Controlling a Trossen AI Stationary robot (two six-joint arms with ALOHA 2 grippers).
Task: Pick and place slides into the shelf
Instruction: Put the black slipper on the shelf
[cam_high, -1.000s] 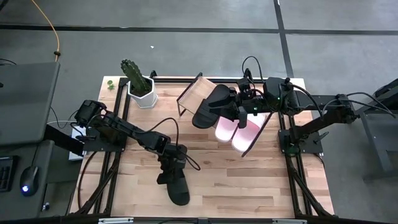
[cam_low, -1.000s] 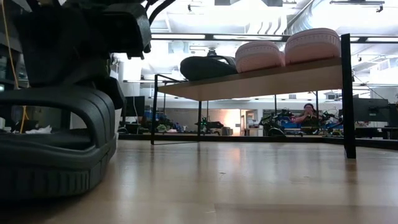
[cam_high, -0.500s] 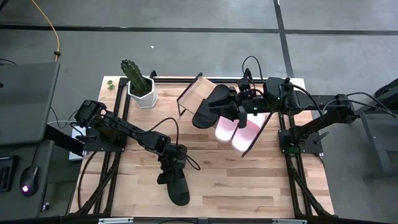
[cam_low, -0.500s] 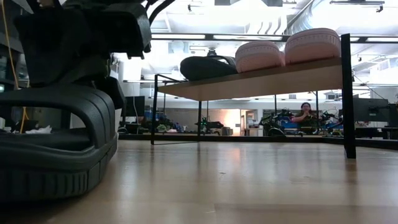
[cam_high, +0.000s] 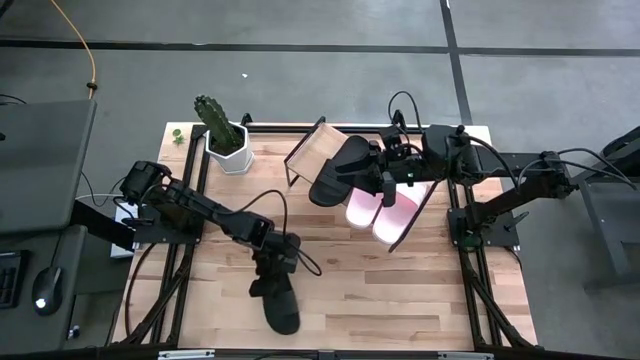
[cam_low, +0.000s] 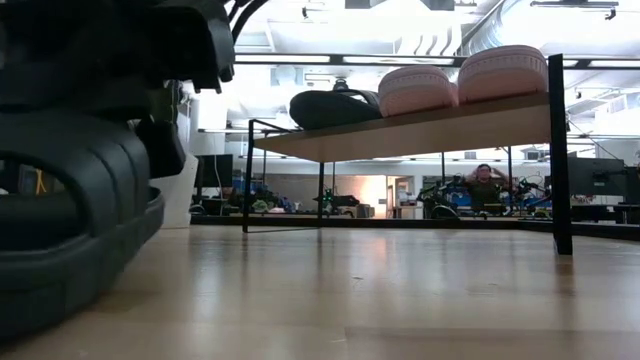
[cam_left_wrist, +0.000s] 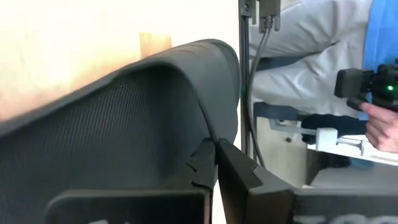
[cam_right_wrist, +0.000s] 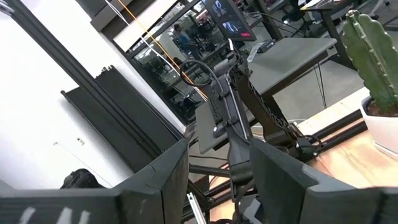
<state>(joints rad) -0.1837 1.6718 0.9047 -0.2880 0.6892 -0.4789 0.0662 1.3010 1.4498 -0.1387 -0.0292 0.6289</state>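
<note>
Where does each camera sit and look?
High: above, looking down; left arm, right arm, plain black slide.
Low: at wooden table height, facing slanted light-wood shelf; left arm over slide.
Left wrist: on left arm, facing slide's strap; left gripper's fingers.
Right wrist: on right arm, facing the room; right gripper's fingers.
High and low share the shelf.

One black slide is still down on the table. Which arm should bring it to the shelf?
Left. The left gripper is already shut on the plain black slide; the right gripper waits open over the slanted light-wood shelf.
</note>
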